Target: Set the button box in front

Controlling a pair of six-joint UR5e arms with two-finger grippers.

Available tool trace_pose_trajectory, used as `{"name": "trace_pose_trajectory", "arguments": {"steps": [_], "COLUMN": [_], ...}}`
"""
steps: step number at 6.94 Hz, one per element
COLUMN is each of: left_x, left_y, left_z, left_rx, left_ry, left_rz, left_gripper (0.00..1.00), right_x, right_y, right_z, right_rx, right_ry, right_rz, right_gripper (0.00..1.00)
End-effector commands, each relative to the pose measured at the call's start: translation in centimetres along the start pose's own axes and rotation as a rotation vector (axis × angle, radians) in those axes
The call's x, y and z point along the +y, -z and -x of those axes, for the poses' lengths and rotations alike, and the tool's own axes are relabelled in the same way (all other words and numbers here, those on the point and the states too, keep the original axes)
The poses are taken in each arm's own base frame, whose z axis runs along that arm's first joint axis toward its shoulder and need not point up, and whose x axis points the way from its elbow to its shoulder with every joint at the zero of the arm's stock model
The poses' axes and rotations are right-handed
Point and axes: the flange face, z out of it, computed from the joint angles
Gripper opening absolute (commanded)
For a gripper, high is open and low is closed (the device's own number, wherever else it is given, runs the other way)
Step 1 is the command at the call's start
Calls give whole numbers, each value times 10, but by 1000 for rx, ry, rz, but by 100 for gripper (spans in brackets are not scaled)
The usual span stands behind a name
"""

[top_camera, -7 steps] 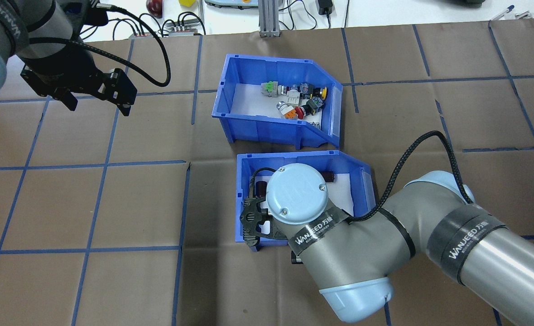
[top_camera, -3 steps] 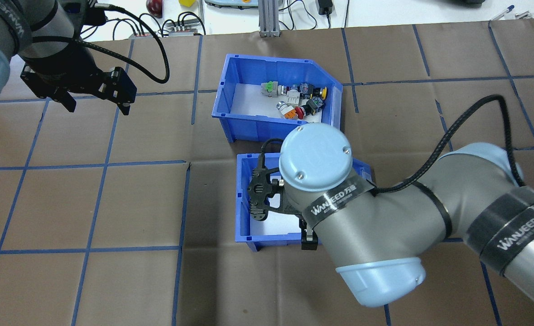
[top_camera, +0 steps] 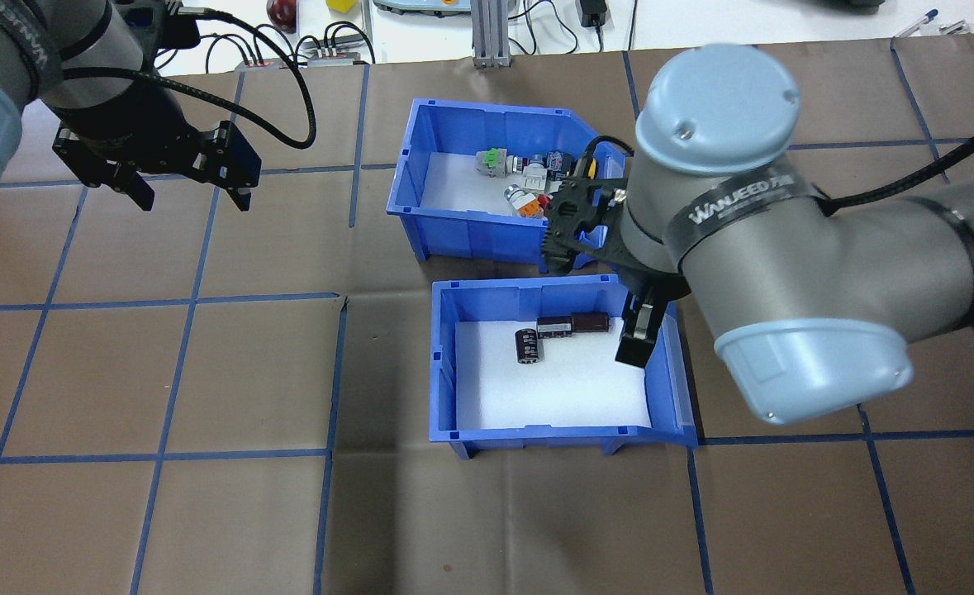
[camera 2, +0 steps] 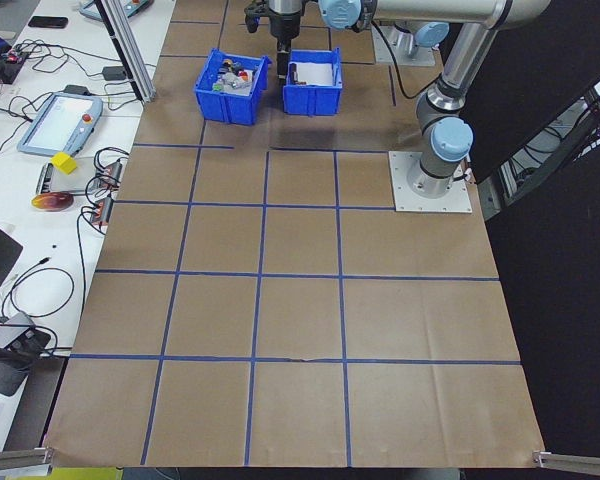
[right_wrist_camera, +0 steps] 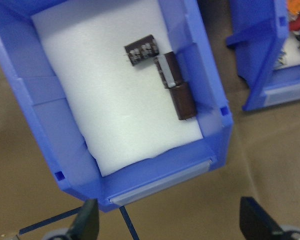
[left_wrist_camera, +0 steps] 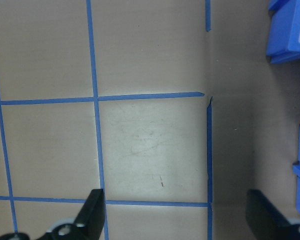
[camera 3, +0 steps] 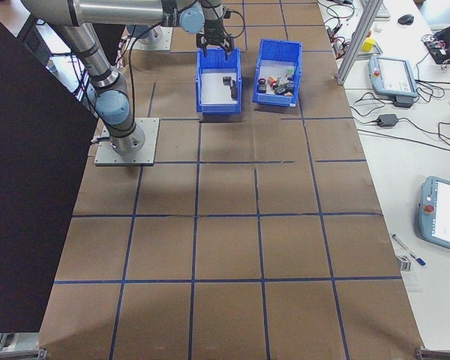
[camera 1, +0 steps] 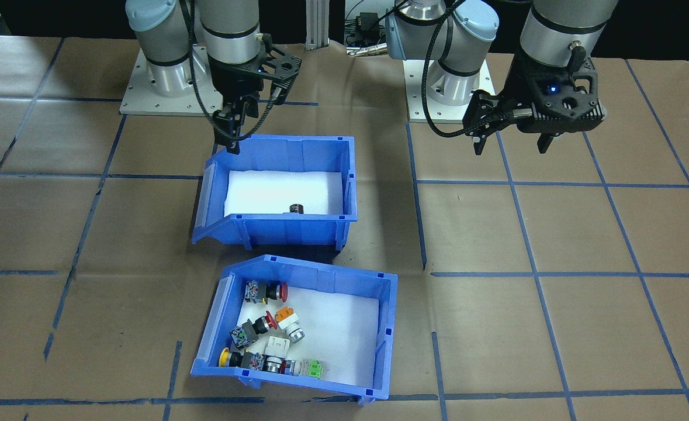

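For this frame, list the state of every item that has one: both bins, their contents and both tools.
button box: upright on the table, ungripped, farther from the robot than the other bin.
push-button switches: loose on the white liner inside the button box.
second blue bin: upright, ungripped, nearer the robot.
dark parts: lying on its liner.
right tool: open, empty, above the second bin's low end.
left tool: open, empty, over bare table.
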Motion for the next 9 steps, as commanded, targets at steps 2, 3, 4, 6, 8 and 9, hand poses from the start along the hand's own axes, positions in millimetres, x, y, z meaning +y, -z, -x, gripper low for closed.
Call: {"name": "trace_pose_trajectory", "arguments": {"steps": [2, 3, 4, 6, 8, 9], "left_x": [1, 1, 1, 1, -2, -2], "left_y": [-2, -3, -2, -4, -7, -7], "left_z": [-3, -3, -3, -3, -3, -3], "left_rx": [19, 20, 20, 21, 23, 23], "left_ry": [20, 20, 20, 20, 19, 19], "left_rz": [10, 15, 13, 16, 21, 21], "left_gripper": [100, 100, 100, 100, 100, 100], "right_x": [59, 69, 70, 55, 39, 38], "right_y": [17, 19, 27, 40, 44, 44], "right_z": [-75, -82, -85, -104, -142, -146], "right_rx": [24, 27, 35, -55, -108, -116], "right_ry": [-556, -794, -995, -1151, -1180, -1178], "right_rz": [-16, -19, -34, -44, 41, 69], "right_gripper": [100, 100, 100, 100, 100, 100]}}
